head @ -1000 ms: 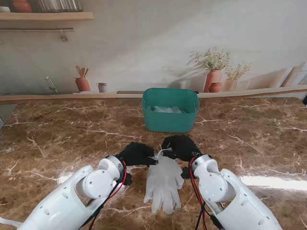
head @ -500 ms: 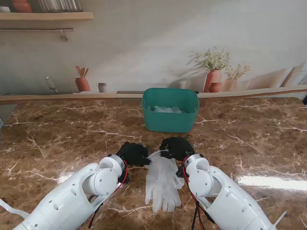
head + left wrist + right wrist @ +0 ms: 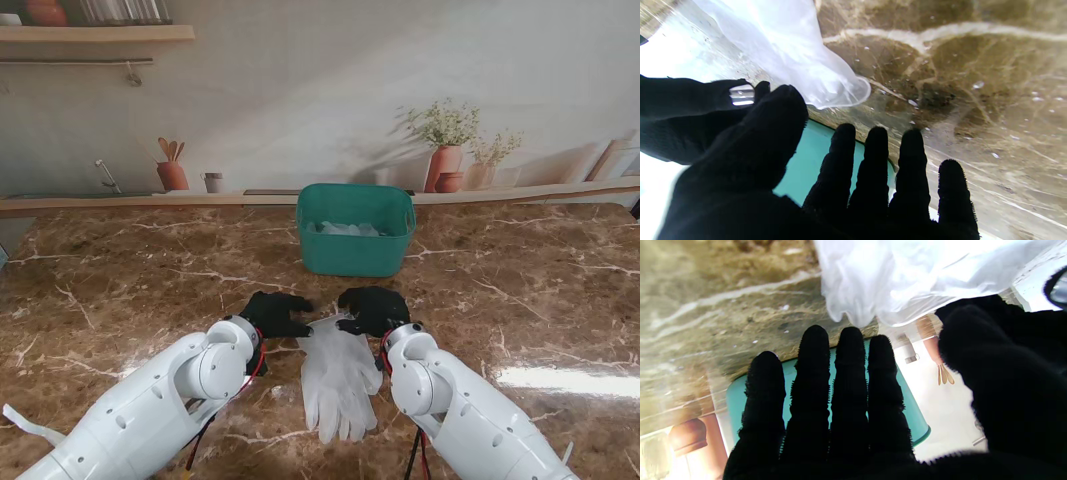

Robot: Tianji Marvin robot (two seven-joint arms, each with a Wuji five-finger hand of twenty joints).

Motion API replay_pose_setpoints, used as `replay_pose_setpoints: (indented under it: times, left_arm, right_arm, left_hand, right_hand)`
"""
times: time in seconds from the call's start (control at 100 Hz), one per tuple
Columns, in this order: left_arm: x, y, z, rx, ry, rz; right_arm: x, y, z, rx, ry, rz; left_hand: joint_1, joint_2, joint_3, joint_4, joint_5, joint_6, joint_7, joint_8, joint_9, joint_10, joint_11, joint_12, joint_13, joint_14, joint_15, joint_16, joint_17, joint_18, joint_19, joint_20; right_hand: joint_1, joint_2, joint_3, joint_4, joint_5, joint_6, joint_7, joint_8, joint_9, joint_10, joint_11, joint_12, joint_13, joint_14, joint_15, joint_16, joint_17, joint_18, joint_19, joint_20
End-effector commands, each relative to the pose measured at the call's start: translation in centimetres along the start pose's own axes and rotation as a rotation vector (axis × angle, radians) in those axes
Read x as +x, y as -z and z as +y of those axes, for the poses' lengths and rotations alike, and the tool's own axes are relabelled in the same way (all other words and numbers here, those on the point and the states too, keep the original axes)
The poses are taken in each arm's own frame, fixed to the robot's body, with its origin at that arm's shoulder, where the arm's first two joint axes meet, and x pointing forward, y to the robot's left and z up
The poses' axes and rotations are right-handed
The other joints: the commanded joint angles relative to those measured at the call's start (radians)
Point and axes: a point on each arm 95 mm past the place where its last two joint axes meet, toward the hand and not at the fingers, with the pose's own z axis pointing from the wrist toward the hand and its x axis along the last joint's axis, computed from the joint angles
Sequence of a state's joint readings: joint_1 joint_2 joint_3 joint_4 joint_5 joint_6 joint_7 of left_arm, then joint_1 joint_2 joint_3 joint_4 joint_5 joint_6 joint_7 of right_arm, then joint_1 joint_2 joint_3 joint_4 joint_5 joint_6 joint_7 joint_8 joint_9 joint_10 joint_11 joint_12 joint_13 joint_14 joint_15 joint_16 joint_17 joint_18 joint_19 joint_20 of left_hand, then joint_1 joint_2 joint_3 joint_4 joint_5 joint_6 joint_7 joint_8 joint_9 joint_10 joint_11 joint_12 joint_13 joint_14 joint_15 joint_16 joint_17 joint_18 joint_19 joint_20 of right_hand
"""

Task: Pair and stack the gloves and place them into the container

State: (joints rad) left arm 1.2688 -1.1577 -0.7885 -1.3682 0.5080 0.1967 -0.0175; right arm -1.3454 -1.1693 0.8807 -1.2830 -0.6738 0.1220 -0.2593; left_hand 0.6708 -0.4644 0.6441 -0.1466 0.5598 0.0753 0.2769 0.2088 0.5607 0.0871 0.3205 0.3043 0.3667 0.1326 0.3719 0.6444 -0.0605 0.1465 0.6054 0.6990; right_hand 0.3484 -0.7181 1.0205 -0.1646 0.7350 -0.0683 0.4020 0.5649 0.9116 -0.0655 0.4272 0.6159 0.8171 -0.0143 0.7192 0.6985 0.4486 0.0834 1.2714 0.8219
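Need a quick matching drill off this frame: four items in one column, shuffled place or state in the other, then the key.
Items
1. white translucent disposable gloves
2. teal plastic container
3. left hand in its black knit cover
4. right hand in its black knit cover

Places or states
A. open, at the right side of the glove cuffs
B. at the far side of the brown marble table, white items inside
C. lying flat between both hands, fingers pointing toward me
D. open, at the left side of the glove cuffs

Pairs: 1-C, 2-B, 3-D, 4-A
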Motion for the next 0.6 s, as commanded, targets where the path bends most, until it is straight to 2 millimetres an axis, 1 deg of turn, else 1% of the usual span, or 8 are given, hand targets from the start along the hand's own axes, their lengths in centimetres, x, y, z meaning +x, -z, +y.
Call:
replay_pose_setpoints:
  times: [0.0, 0.05, 0.1, 0.16, 0.26, 0.4, 0.59]
  left_arm:
    - [-1.2, 0.7, 0.8, -0.002, -0.003, -0.021]
    - [-1.3, 1.0, 0.5, 0.014, -0.001, -0.02]
    - [-1.4, 1.4, 0.2, 0.033, 0.005, -0.017]
    - [-1.5, 1.9, -0.1, 0.054, 0.006, -0.008]
    - [-1.5, 2.8, -0.6, 0.09, 0.01, 0.007]
    - [-1.5, 4.2, -1.0, 0.14, 0.016, 0.032]
    - [-1.2, 6.2, -2.1, 0.217, 0.021, 0.041]
  right_arm:
    - [-0.5, 0.5, 0.0, 0.004, 0.024, -0.007]
    - [-0.5, 0.5, 0.3, -0.007, 0.039, 0.001]
    - [-0.4, 0.4, 0.7, -0.012, 0.05, 0.008]
    - [-0.2, 0.3, 1.0, -0.016, 0.069, 0.022]
    - [0.3, -0.2, 1.2, -0.009, 0.105, 0.044]
    - [1.3, -0.7, 1.1, 0.04, 0.171, 0.049]
    - [2.7, -1.7, 1.0, 0.096, 0.256, 0.065]
  left_hand:
    - [-0.055, 0.007, -0.005, 0.033, -0.05, 0.022, -0.06, -0.028, -0.1, -0.013, -0.024, -0.036, -0.075, 0.003, -0.106, -0.088, -0.011, -0.04, -0.085, -0.027]
    - [-0.055, 0.008, -0.012, 0.034, -0.06, 0.023, -0.071, -0.035, -0.123, -0.016, -0.027, -0.043, -0.086, -0.006, -0.122, -0.108, -0.012, -0.046, -0.114, -0.036]
    - [-0.054, 0.007, -0.014, 0.034, -0.057, 0.018, -0.072, -0.036, -0.133, -0.016, -0.03, -0.045, -0.095, -0.012, -0.128, -0.114, -0.016, -0.046, -0.124, -0.038]
    - [-0.057, 0.007, -0.018, 0.034, -0.056, 0.018, -0.073, -0.037, -0.133, -0.021, -0.03, -0.047, -0.093, -0.018, -0.134, -0.12, -0.017, -0.041, -0.132, -0.037]
    - [-0.058, 0.011, -0.026, 0.034, -0.047, 0.013, -0.071, -0.037, -0.128, -0.022, -0.031, -0.049, -0.088, -0.023, -0.141, -0.129, -0.016, -0.039, -0.139, -0.032]
    - [-0.059, 0.02, -0.038, 0.035, -0.042, 0.01, -0.07, -0.036, -0.12, -0.025, -0.034, -0.052, -0.083, -0.03, -0.15, -0.138, -0.017, -0.033, -0.149, -0.027]
    - [-0.055, 0.033, -0.055, 0.038, -0.035, 0.007, -0.069, -0.036, -0.112, -0.023, -0.04, -0.057, -0.078, -0.032, -0.158, -0.147, -0.021, -0.023, -0.163, -0.021]
  right_hand:
    - [-0.035, 0.009, -0.025, 0.036, -0.064, 0.016, -0.034, 0.003, -0.079, 0.006, -0.031, -0.044, -0.06, -0.018, -0.057, -0.037, -0.031, -0.028, -0.043, 0.01]
    - [-0.034, 0.014, -0.035, 0.037, -0.084, 0.021, -0.045, 0.0, -0.118, 0.01, -0.044, -0.069, -0.087, -0.017, -0.106, -0.067, -0.047, -0.023, -0.083, -0.006]
    - [-0.027, 0.012, -0.042, 0.039, -0.099, 0.028, -0.052, -0.002, -0.17, 0.016, -0.062, -0.11, -0.105, -0.017, -0.178, -0.118, -0.052, -0.015, -0.128, -0.029]
    - [-0.015, -0.006, -0.034, 0.037, -0.101, 0.029, -0.051, -0.004, -0.178, 0.016, -0.061, -0.133, -0.097, -0.016, -0.225, -0.156, -0.036, -0.004, -0.159, -0.053]
    - [-0.007, -0.038, -0.009, 0.027, -0.11, 0.033, -0.057, -0.014, -0.201, 0.019, -0.083, -0.175, -0.094, -0.002, -0.332, -0.233, -0.01, 0.019, -0.219, -0.114]
    - [-0.028, -0.043, -0.022, 0.019, -0.171, 0.061, -0.097, -0.04, -0.285, 0.036, -0.127, -0.219, -0.15, 0.044, -0.45, -0.318, -0.016, 0.047, -0.278, -0.18]
    - [-0.064, -0.067, -0.028, 0.01, -0.242, 0.093, -0.145, -0.068, -0.337, 0.057, -0.163, -0.262, -0.174, 0.103, -0.492, -0.367, -0.012, 0.09, -0.307, -0.218]
